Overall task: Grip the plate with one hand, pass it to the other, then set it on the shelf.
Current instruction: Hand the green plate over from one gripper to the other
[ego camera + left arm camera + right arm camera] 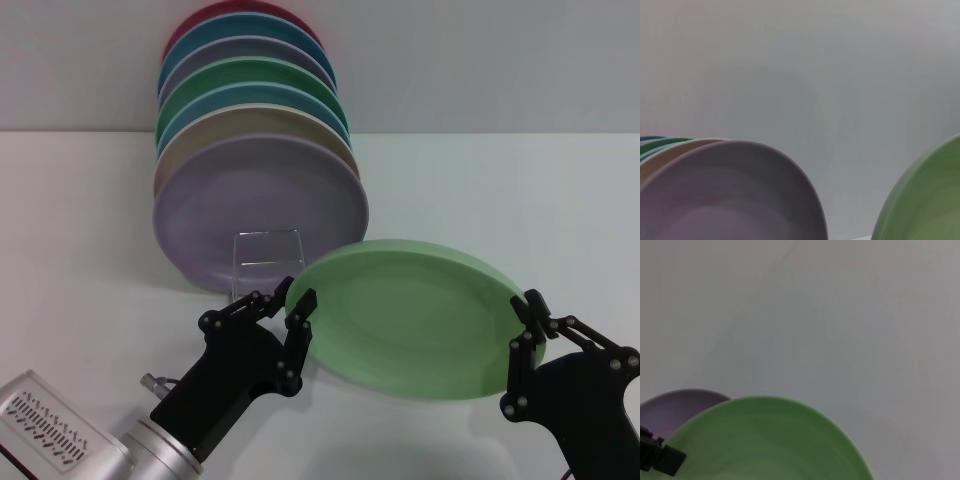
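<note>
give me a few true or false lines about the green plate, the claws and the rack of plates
1. The light green plate is held up between both claws. True: the left claw is at its left edge and the right claw at its right edge.
2. The light green plate already stands in the rack. False: it is in front of the rack, off the table.
3. The front plate in the row is lilac. True.
4. The left claw has an all-black wrist. False: its wrist is silver with a white slotted housing.
5. The rack holds only one plate. False: several stand in a row.
</note>
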Robot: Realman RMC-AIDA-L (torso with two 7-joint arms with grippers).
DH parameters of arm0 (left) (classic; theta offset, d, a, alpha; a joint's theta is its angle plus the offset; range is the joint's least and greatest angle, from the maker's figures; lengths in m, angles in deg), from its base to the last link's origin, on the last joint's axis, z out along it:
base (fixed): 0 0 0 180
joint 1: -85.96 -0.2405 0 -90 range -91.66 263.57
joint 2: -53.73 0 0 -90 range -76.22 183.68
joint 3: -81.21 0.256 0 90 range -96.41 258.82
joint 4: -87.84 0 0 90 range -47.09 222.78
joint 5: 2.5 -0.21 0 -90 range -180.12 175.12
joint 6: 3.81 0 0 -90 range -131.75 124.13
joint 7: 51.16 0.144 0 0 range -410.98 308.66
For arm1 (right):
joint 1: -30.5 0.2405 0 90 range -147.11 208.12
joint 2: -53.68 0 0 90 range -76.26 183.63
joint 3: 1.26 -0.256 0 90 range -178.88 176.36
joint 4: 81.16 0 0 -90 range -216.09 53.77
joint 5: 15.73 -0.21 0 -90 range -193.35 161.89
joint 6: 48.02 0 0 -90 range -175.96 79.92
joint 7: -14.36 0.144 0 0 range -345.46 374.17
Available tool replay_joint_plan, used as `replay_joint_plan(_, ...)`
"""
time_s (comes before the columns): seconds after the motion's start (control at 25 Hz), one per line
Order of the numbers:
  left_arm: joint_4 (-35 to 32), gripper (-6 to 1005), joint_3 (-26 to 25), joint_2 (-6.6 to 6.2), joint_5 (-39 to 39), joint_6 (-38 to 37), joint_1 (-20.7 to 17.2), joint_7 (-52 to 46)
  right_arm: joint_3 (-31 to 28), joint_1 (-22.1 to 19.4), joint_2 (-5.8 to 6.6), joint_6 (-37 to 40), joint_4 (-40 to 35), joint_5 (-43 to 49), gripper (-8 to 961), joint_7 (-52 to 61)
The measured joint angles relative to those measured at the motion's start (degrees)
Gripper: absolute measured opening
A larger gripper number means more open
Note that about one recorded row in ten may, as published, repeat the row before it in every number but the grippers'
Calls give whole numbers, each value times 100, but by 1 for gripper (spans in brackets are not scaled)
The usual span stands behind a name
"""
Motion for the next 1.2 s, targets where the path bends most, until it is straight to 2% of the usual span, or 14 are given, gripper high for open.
replay_joint_plan(0.2,-15,173,0,-4,-9,-18,-1,1,0,0,0,7,0,0,20,0)
replay_joint_plan(0.64,-57,41,-1,-1,-11,-21,10,0,0,0,0,-4,0,14,21,-1)
replay_joint_plan(0.88,-70,40,-39,-4,-5,-50,18,20,1,34,0,128,133,99,21,97)
replay_joint_plan(1.08,-112,40,-59,-4,0,-113,-7,62,-5,68,0,508,358,229,141,488)
replay_joint_plan(1.2,-172,40,-96,1,8,-223,-24,66,-7,63,0,783,441,274,283,710)
